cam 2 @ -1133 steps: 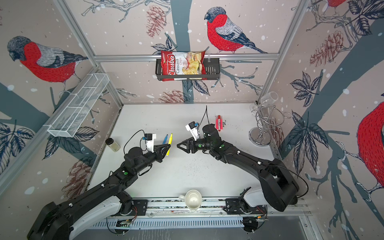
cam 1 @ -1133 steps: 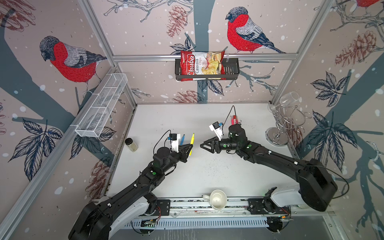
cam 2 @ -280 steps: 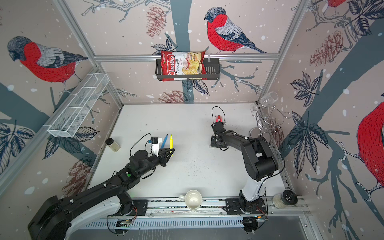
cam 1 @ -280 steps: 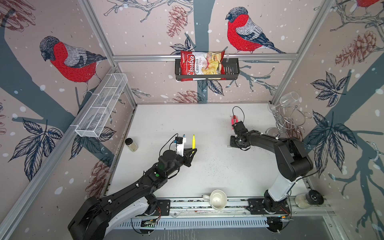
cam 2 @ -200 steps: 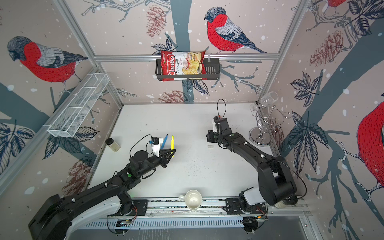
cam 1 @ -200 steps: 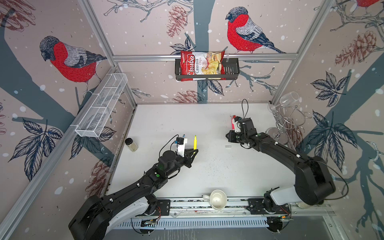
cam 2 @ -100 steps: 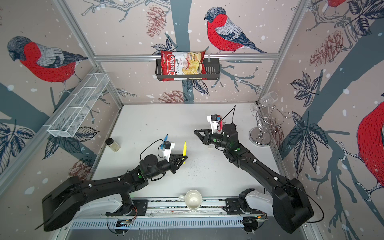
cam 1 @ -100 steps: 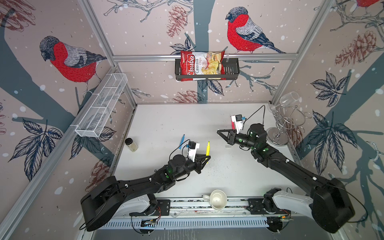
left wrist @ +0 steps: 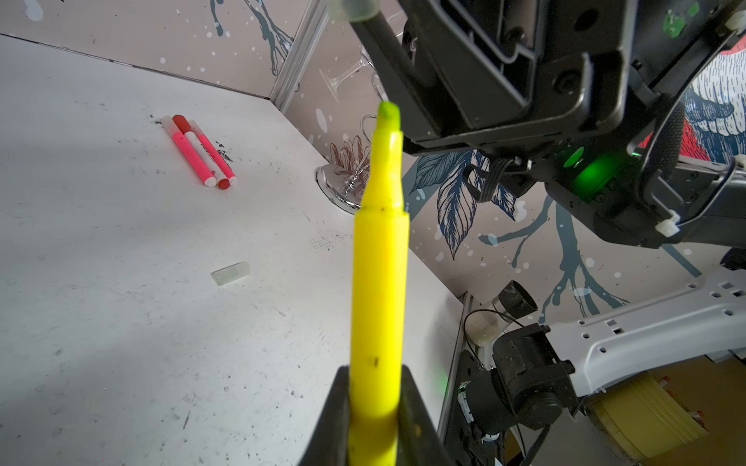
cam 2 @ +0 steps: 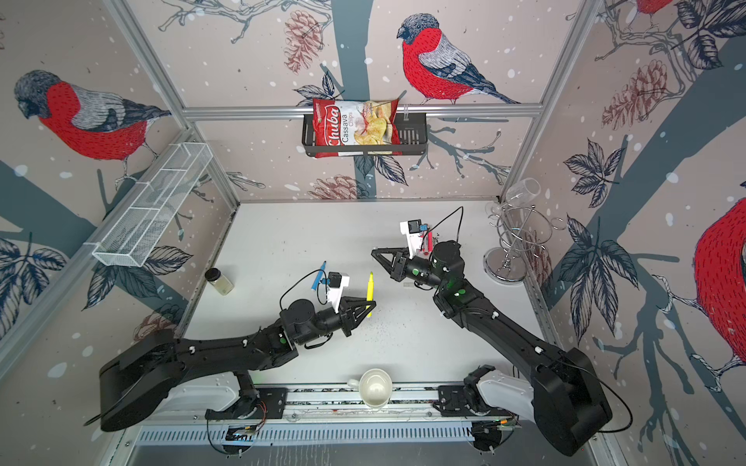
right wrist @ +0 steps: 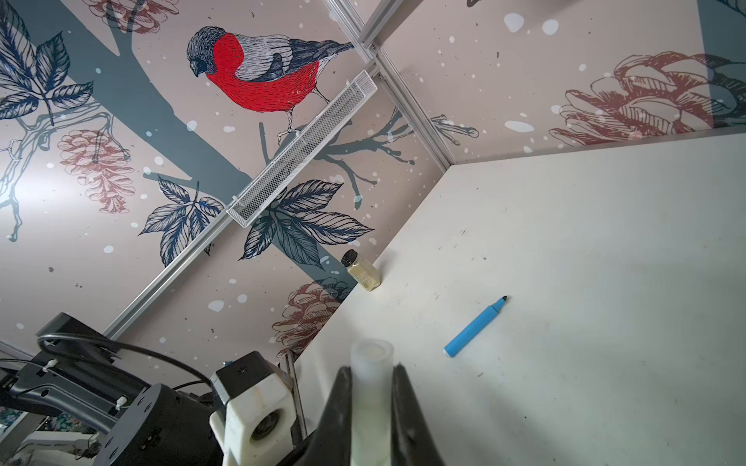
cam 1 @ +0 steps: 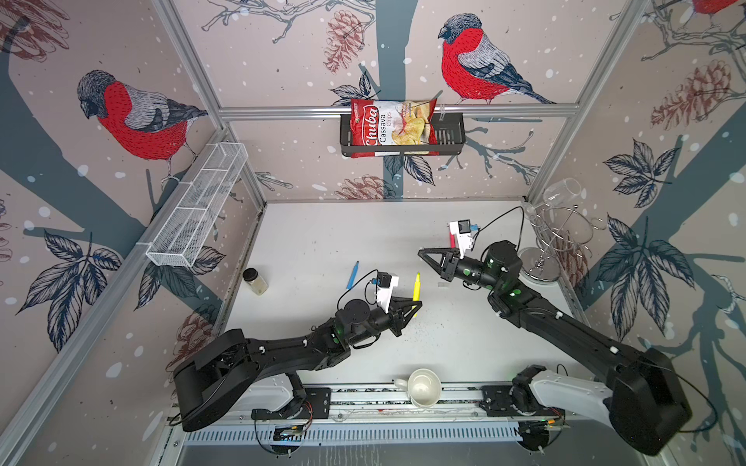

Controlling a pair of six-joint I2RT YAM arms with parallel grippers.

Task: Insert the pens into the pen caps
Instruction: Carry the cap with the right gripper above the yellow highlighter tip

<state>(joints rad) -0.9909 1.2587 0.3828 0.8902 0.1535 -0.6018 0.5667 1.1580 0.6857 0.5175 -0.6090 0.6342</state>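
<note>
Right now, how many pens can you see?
5. Yellow pen in the left gripper; blue pen lying on the table; pink pen, white pen and second pink pen side by side near the glass rack. More may be hidden.

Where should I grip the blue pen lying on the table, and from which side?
Take the blue pen by the rear half of its barrel, coming straight down with the jaws closing across its width. It lies flat on the table with bare surface around it. Its dark tip points toward the back wall, so a rear grip probably leaves the tip end free for capping.
</note>
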